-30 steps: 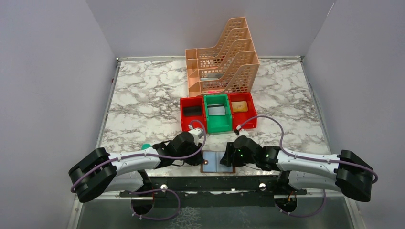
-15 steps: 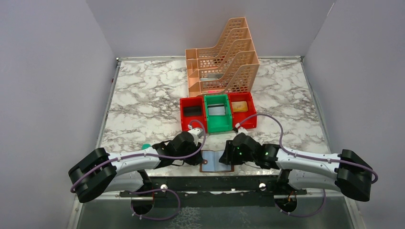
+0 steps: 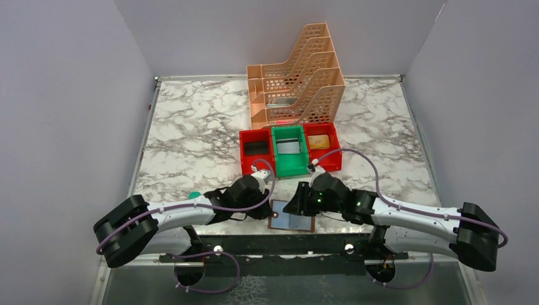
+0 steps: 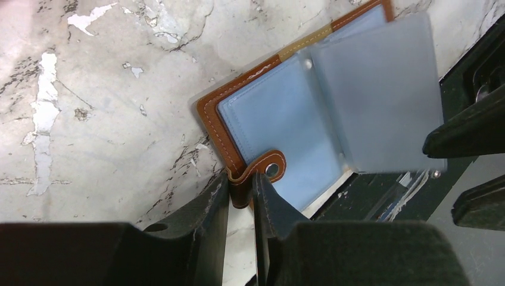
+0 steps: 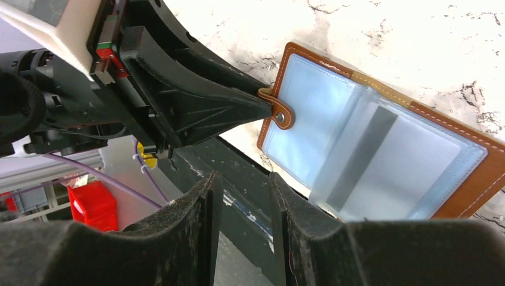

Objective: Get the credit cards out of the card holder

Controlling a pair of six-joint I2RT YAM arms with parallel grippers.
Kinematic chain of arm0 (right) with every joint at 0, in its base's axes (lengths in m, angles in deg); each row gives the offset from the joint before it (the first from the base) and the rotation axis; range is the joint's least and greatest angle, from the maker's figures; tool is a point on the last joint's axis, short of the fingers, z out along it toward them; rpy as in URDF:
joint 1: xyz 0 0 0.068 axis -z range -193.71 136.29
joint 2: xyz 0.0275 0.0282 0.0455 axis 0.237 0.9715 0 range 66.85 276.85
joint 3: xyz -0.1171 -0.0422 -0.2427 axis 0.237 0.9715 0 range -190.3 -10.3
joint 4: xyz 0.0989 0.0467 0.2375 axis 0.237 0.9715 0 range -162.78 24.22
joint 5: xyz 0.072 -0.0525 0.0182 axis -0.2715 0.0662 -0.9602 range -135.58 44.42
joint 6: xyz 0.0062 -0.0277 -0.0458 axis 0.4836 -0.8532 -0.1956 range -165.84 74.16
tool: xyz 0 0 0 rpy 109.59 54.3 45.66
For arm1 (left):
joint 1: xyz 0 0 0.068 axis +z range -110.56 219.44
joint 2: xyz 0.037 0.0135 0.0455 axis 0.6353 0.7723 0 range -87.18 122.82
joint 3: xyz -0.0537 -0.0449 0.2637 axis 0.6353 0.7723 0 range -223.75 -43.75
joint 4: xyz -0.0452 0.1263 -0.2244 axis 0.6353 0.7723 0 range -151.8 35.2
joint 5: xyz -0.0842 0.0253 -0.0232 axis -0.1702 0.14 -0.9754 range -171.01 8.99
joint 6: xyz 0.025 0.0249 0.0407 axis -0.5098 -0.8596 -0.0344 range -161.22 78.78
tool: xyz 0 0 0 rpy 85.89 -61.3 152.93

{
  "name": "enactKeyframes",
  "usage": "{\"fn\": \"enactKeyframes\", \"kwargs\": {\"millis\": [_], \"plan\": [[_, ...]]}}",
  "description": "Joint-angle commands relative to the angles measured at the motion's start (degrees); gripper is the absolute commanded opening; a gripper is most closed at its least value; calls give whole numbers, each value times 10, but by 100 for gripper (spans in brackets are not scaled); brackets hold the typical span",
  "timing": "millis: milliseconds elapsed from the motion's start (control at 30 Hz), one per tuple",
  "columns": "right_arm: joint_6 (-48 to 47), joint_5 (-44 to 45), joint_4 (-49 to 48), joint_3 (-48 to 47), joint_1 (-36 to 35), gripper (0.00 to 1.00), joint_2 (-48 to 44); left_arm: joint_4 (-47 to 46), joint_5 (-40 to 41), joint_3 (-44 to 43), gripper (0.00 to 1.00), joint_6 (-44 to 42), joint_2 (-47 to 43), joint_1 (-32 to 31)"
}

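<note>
a brown card holder [image 3: 292,220] lies open at the middle of the bench's [image 3: 191,140] near edge, its blue-grey pockets facing up. the left tool [image 4: 241,189] is clamped on the holder's snap tab [image 4: 271,170], a finger pressed to each side of it. a frosted leaf [image 4: 381,95] stands up from the holder's fold and is blurred. a dark stripe [image 5: 363,155] shows through it, but whether a card sits inside is hard to make out. the right tool [image 5: 244,179] hovers just beside the leaf's free edge, fingers apart, with only the black rail [image 3: 286,244] seen between them. whether a fingertip touches the leaf cannot be told. from above, the left tool is at the holder's left end and the right tool covers part of its upper middle. red and green bins [image 3: 291,166] sit mid-bench.
</note>
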Motion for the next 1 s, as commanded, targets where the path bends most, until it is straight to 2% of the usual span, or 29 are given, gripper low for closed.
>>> {"fn": "enactKeyframes", "kwargs": {"millis": [0,233,400,533,733,967], "plan": [[11,-1,-19,4,-3,40,15,-23,-4,-13,23,4,3,-3],[-6,1,-10,-10,-3,41,49,-20,4,3,23,17,-24,-3],[-8,76,134,-36,-3,47,35,-12,13,-18,23,7,-16,-3],[2,94,187,-7,-3,51,-15,-20,9,-17,23,11,-11,-3],[13,91,167,25,-3,52,-41,-33,-6,-8,23,11,3,-4],[34,95,188,14,-3,52,19,-33,-11,-4,23,13,0,-4]]}}
